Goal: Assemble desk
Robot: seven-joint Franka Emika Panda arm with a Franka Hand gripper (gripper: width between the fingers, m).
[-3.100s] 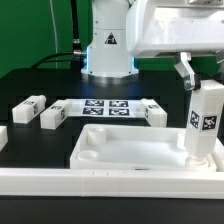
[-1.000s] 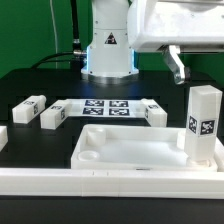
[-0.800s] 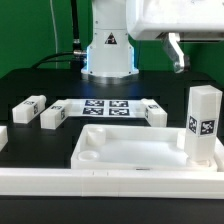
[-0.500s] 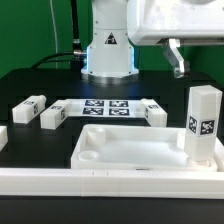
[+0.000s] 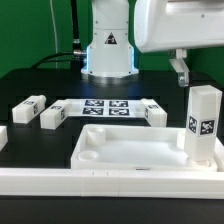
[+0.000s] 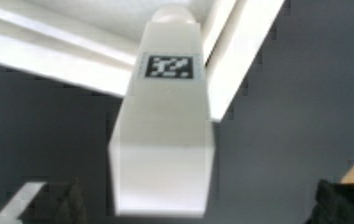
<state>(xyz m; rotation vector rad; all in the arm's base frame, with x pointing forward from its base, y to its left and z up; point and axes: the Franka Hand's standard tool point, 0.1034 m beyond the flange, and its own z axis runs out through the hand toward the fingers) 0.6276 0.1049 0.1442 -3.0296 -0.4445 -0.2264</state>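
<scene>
I judge one leg (image 5: 204, 122) fitted: it stands upright in the corner of the desk top (image 5: 130, 150) at the exterior view's right. Three loose legs (image 5: 55, 117) wait on the counter (image 5: 30, 78). My claw (image 5: 181, 70) hovers above, spread wide, holding nothing

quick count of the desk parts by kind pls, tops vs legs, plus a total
white tray-like plastic desk top: 1
white square-section leg blocks: 4 (one upright on the top, three lying loose)
total: 5
</scene>
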